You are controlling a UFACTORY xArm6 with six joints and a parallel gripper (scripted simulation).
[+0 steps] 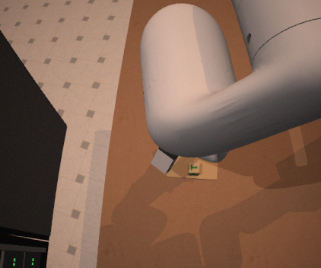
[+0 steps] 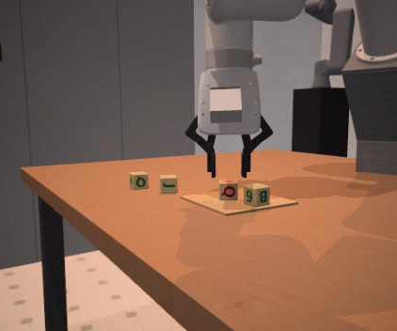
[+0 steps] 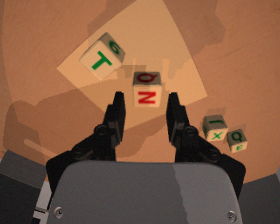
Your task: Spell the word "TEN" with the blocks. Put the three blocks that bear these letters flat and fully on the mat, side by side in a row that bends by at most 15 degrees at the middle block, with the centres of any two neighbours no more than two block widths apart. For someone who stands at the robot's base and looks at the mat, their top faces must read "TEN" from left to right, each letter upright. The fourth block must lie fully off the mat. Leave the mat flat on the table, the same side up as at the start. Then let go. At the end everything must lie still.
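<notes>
The tan mat (image 3: 134,46) lies flat on the brown table and also shows in the exterior view (image 2: 239,203). Two blocks stand on it. One has a green T on top (image 3: 99,59) (image 1: 194,167) (image 2: 256,195). The other has a red N on top (image 3: 147,91) (image 2: 228,190). My gripper (image 3: 146,102) (image 2: 227,173) hangs straight above the N block, fingers half apart and pointing down. The fingertips are just above the block's top and hold nothing. Two more blocks (image 3: 215,129) (image 3: 236,139) lie side by side off the mat. Their top letters are a green X and a green E.
In the exterior view the two off-mat blocks (image 2: 138,181) (image 2: 168,183) sit near the table's far left edge. The robot's base (image 2: 388,94) stands at the right. In the top view the arm (image 1: 211,76) hides most of the mat.
</notes>
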